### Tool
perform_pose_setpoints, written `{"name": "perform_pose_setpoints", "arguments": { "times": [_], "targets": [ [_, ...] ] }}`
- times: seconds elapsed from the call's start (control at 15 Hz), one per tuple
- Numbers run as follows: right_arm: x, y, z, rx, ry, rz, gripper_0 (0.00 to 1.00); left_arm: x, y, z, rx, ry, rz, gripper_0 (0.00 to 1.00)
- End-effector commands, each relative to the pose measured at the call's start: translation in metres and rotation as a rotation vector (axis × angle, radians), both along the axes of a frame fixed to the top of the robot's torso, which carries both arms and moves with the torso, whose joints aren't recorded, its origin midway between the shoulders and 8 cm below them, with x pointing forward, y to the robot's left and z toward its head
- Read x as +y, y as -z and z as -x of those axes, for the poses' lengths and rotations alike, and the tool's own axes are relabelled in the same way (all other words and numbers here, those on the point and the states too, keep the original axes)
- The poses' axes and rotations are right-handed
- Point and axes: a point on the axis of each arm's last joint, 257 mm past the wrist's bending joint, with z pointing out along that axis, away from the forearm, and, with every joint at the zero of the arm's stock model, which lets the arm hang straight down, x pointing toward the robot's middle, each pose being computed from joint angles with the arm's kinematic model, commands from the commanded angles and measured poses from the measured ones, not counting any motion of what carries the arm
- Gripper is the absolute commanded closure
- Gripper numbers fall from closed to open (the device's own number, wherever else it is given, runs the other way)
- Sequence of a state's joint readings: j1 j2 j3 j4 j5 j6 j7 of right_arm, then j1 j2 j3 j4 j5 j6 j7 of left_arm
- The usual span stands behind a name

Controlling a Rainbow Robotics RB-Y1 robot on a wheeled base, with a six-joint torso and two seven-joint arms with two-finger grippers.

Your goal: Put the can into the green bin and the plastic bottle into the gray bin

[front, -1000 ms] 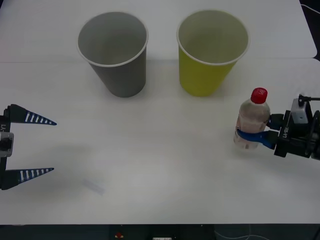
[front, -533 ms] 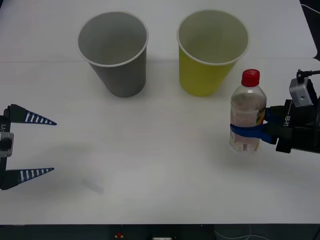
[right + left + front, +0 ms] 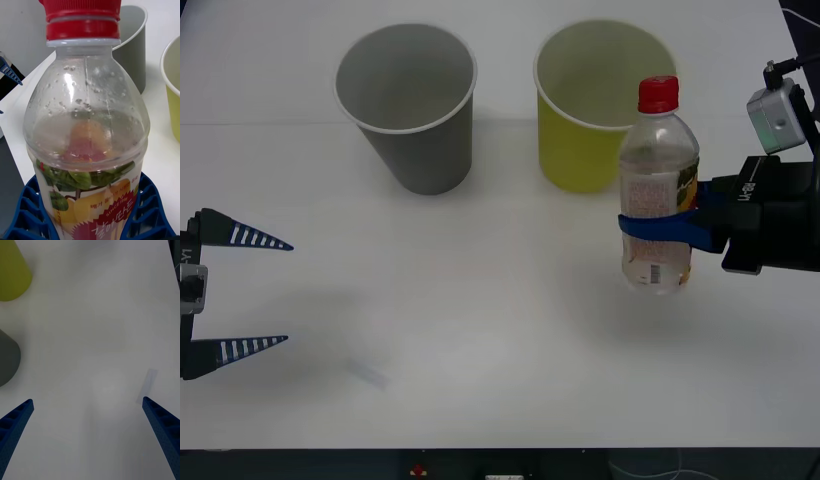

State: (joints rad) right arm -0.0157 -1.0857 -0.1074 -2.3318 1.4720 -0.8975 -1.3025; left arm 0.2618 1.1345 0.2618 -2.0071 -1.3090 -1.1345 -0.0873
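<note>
Plastic bottle (image 3: 658,190): upright, red cap up, lifted off the white table (image 3: 500,330), clamped at mid-label between the blue fingers of the right gripper (image 3: 667,228), just in front of the green bin (image 3: 600,105). Gray bin (image 3: 410,105): upright, beside the green bin. Left gripper (image 3: 242,293): parked at the table's left edge, fingers spread wide.

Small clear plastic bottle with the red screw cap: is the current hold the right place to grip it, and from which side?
Yes, likely. The right gripper clamps the small clear plastic bottle with the red screw cap at its labelled, straight-walled middle, coming in from the robot's right. The bottle hangs upright; the shoulder above tapers, so a higher grip might slip.
</note>
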Motion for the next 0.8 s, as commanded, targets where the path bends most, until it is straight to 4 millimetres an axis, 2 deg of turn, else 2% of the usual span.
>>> {"name": "perform_pose_setpoints", "arguments": {
  "times": [0.07, 0.33, 0.8],
  "targets": [
    [0.007, -0.016, -0.001, -0.022, -0.038, 0.063, 1.00, 0.000, 0.000, 0.000, 0.000, 0.000, 0.000, 0.00],
    [0.022, -0.031, -0.008, -0.053, -0.108, 0.128, 1.00, 0.000, 0.000, 0.000, 0.000, 0.000, 0.000, 0.00],
    [0.071, -0.069, -0.048, -0.118, -0.185, 0.141, 1.00, 0.000, 0.000, 0.000, 0.000, 0.000, 0.000, 0.00]
  ]
}}
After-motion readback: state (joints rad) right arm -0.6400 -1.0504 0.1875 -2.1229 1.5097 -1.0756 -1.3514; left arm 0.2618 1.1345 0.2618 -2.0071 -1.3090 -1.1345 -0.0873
